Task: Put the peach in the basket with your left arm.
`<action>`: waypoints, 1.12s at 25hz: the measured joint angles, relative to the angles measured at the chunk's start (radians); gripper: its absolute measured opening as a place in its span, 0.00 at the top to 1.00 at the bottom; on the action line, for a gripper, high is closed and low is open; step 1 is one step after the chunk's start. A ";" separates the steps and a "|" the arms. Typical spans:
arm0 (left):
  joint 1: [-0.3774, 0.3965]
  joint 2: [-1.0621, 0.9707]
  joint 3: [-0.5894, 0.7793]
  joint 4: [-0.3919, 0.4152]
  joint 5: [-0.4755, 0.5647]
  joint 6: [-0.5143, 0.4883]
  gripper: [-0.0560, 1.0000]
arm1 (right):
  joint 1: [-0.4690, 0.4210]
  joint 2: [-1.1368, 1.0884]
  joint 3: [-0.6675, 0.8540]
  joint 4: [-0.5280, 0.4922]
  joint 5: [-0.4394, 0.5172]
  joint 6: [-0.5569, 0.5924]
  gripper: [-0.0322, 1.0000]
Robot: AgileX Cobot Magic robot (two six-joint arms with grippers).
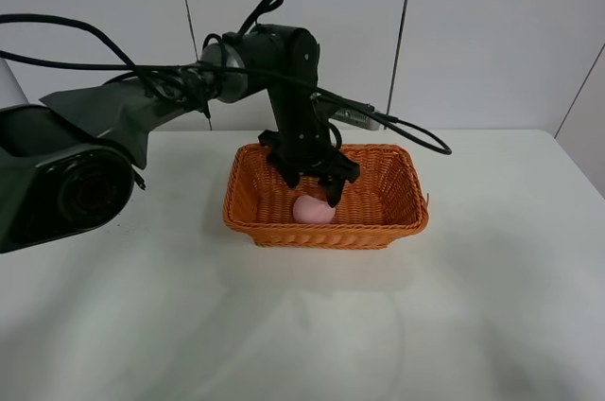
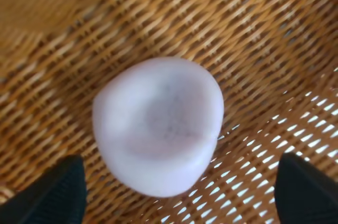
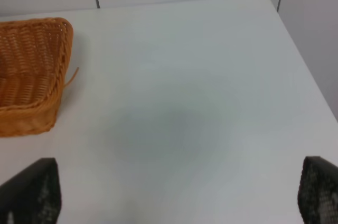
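The pale-pink peach (image 1: 313,210) lies on the floor of the orange wicker basket (image 1: 326,232), near its front wall. My left gripper (image 1: 314,185) hangs just above the peach, inside the basket, open. In the left wrist view the peach (image 2: 158,131) rests on the basket weave (image 2: 264,34), and the two black fingertips (image 2: 55,192) stand wide apart on either side of it without touching it. My right gripper (image 3: 175,192) is open and empty over the bare table, to the right of the basket (image 3: 31,76).
The basket stands at the middle back of the white table (image 1: 473,306). The left arm (image 1: 284,70) with its trailing black cables reaches in from the left. A grey panelled wall runs behind the table.
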 joint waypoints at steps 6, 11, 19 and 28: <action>0.053 -0.094 -0.007 -0.002 0.002 0.010 0.15 | 0.000 0.000 0.000 0.000 0.000 0.000 0.30; 0.101 -0.130 -0.010 0.000 0.002 0.013 0.15 | 0.000 0.000 0.000 0.000 0.000 0.000 0.30; 0.208 -0.130 -0.005 0.000 0.002 0.017 0.15 | 0.000 0.000 0.000 0.000 0.000 0.000 0.30; 0.458 -0.129 0.032 0.053 0.002 0.025 0.16 | 0.000 0.000 0.000 0.000 0.000 0.000 0.30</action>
